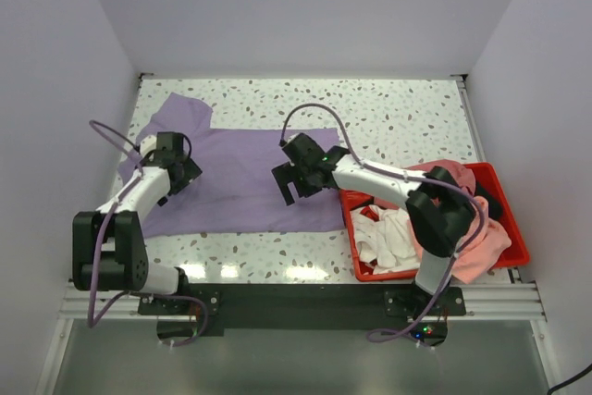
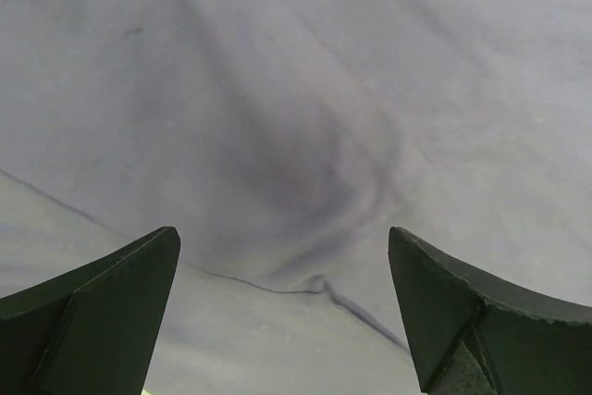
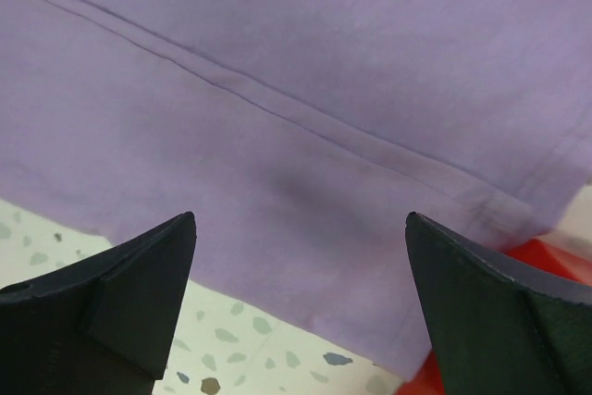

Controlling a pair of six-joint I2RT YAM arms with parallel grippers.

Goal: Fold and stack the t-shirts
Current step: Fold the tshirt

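From above, the lavender t-shirt (image 1: 240,178) lies spread flat on the speckled terrazzo-patterned table (image 1: 388,117). Its body is a broad rectangle with one sleeve angling off toward the far left corner. My left gripper (image 1: 176,166) sits over the shirt's left part and my right gripper (image 1: 294,187) over its right edge. Both are spread wide and pinch nothing. At the right, a glossy red plastic bin (image 1: 504,193) holds a crumpled white t-shirt (image 1: 388,238) and a salmon pink t-shirt (image 1: 486,242) that drapes over the rim.

In my left wrist view, the left gripper (image 2: 282,238) has its dark wedge-shaped fingers parted above the soft matte fabric (image 2: 296,90). The cloth is puckered into a small ridge, and a thin stitched seam runs beneath.

In my right wrist view, the right gripper (image 3: 301,219) is equally wide apart over the shirt's hem (image 3: 324,90). A doubled stitch line runs diagonally across it. Flecked tabletop (image 3: 231,339) shows below, and a sliver of the red bin (image 3: 541,249) shows at right.
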